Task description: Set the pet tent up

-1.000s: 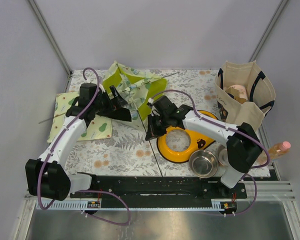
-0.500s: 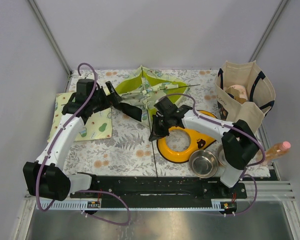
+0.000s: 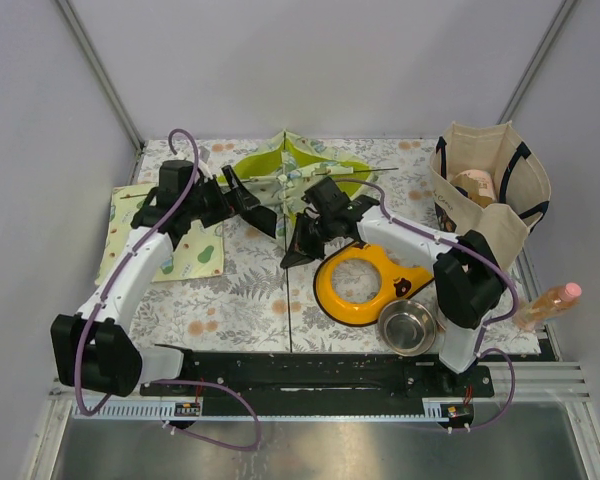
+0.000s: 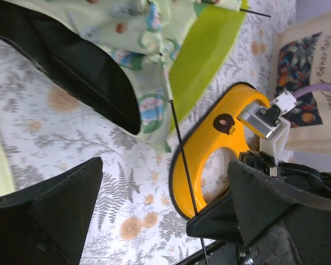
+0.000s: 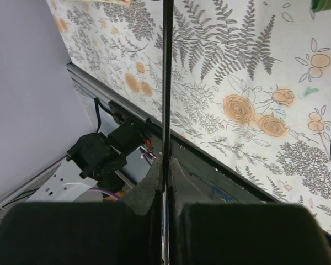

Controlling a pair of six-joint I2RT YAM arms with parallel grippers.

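1. The right claw (image 3: 290, 256) was clenched on a thin black pole (image 5: 167, 83). From its own wrist we saw the rod pinched between the pads (image 5: 146, 190) and running straight out ahead of them.
2. Close by, the orange feeder (image 3: 332, 300) lay at about 4 o'clock from that claw. A steel bowl (image 3: 408, 328) sat beyond it, toward the near edge of the table (image 3: 230, 290).
3. The left claw (image 3: 252, 205) stood at roughly 11 o'clock from the right one, released and spread wide, with nothing between its fingers.
4. The pet tent (image 3: 300, 165) sat at the far middle of the table, a slumped heap of avocado print and lime panels, not yet standing. It was at 12 o'clock from the right claw and about 2 o'clock from the left. The left claw's far finger lay just beside the fabric, and we could not tell whether it touched.
5. The held pole's long axis ran near 12-to-6, its far end up in the fabric. We judged that the coming move turned on this line. The right claw had the rod partway along, while the left, nearer the cloth, was free to steady or lift it.
6. Farther off from the right claw, the matching mat (image 3: 170, 250) lay at 9 o'clock and a tote bag (image 3: 485, 200) between 2 and 3 o'clock.
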